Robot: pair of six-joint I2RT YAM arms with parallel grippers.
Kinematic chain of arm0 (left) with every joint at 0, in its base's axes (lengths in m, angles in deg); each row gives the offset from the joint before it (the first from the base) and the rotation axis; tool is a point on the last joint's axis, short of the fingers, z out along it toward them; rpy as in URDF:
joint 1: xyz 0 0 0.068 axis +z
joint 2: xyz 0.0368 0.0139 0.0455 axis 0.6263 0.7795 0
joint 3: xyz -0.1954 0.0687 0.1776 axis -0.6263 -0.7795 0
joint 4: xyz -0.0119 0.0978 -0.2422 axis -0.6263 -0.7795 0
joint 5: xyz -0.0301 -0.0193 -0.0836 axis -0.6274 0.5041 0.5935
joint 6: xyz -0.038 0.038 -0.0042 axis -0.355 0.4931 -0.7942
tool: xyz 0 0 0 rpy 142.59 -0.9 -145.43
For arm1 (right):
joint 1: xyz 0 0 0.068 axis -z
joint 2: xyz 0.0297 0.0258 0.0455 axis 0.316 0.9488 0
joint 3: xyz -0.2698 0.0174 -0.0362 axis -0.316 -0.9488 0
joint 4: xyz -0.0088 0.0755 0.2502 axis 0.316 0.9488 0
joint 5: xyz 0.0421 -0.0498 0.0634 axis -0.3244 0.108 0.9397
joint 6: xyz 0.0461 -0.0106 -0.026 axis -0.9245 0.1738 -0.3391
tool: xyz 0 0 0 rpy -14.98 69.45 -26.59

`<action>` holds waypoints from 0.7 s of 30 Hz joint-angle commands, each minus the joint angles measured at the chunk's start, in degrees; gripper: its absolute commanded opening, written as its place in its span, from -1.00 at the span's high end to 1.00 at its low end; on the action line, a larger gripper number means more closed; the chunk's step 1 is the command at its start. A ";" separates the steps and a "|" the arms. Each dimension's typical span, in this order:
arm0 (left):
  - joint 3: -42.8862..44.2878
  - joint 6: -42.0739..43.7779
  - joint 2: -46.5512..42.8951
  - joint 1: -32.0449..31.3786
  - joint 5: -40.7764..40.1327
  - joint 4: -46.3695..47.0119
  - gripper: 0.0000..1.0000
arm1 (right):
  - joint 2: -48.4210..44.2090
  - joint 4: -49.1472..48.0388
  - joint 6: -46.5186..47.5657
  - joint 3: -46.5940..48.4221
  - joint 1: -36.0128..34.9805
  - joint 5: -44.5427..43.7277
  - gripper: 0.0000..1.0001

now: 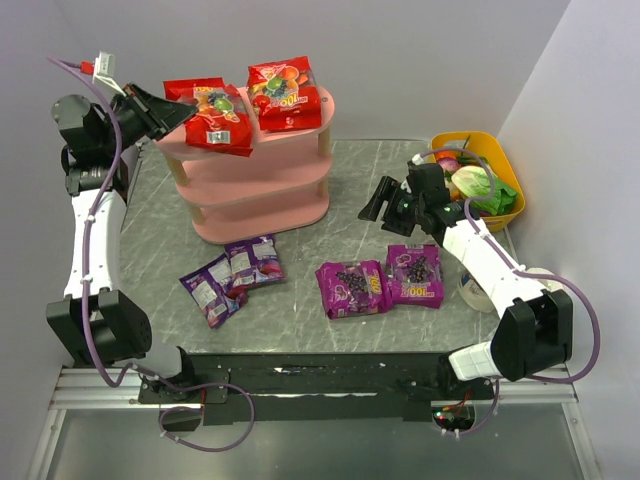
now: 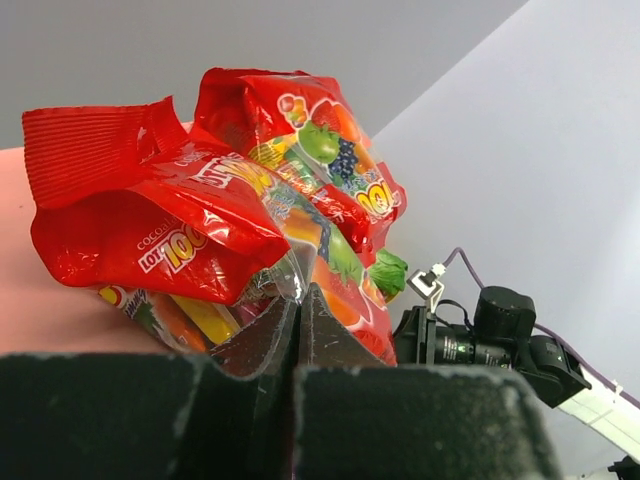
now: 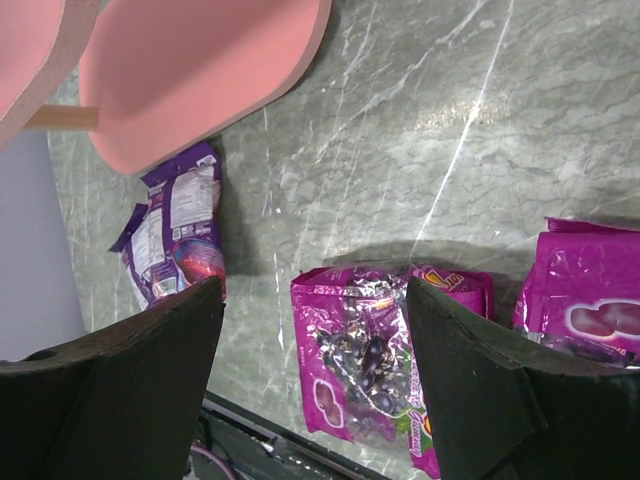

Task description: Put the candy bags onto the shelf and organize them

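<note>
On the top tier of the pink shelf [image 1: 262, 190] lie two red candy bags. My left gripper [image 1: 172, 112] is shut on the clear edge of the left red bag [image 1: 216, 117], which juts over the tier's left rim; the other red bag [image 1: 285, 92] lies beside it. In the left wrist view the gripper [image 2: 297, 296] pinches that bag [image 2: 190, 225] from below. Two blue-violet bags [image 1: 215, 290] [image 1: 256, 262] and two magenta bags [image 1: 352, 288] [image 1: 415, 275] lie on the table. My right gripper [image 1: 381, 206] hovers open over a magenta bag [image 3: 370, 360], holding nothing.
A yellow tub [image 1: 502, 158] with green vegetables stands at the back right. A white round container [image 1: 470, 291] sits under the right arm. In the right wrist view the shelf's bottom tier [image 3: 200, 70] and a blue-violet bag [image 3: 175, 230] show to the left.
</note>
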 commanded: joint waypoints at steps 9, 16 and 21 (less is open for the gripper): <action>2.90 6.77 2.57 0.06 -8.65 -12.55 0.85 | 0.56 -1.85 -0.94 1.13 0.47 0.44 -0.61; -0.35 11.69 0.29 0.23 -10.41 -16.96 0.92 | -0.14 -1.67 -1.38 0.60 0.47 0.00 -0.61; -2.55 13.10 -1.30 0.41 -10.06 -17.14 0.86 | -0.49 -1.67 -1.56 0.42 0.38 -0.18 -0.61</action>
